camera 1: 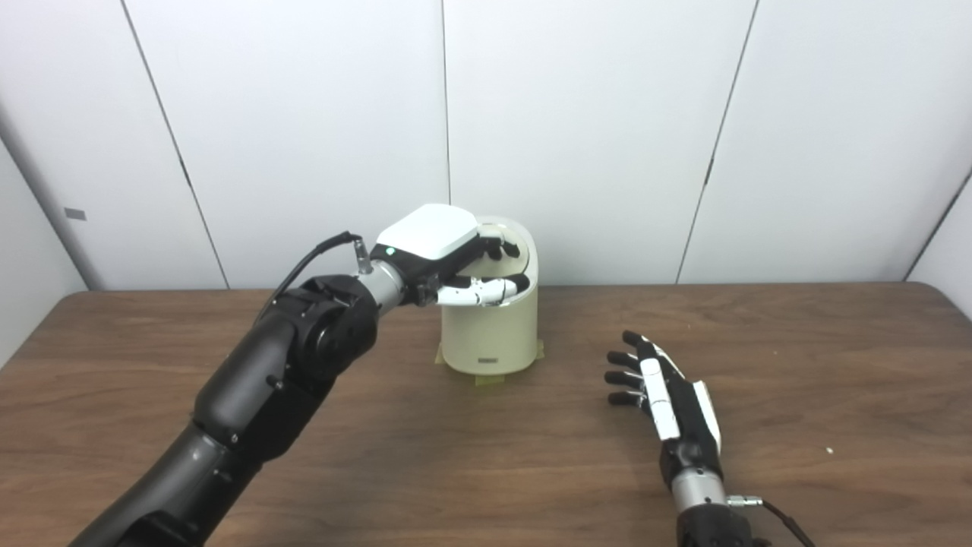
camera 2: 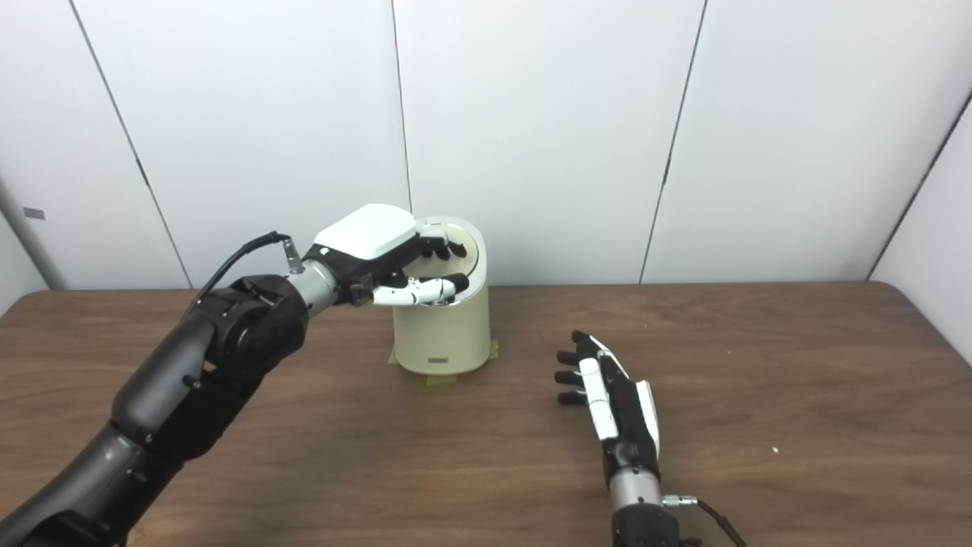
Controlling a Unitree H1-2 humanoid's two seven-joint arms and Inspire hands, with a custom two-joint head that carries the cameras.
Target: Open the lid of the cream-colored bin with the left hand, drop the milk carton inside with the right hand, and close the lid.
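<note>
Bin (camera 1: 492,334) upright; lid (camera 1: 522,245) down.

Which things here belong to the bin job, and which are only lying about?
Job:
bin
lid
left hand, at the lid
right hand, open, holding nothing
No milk carton shows.

Lying about:
table
yellow tape under the bin
crumbs
</note>
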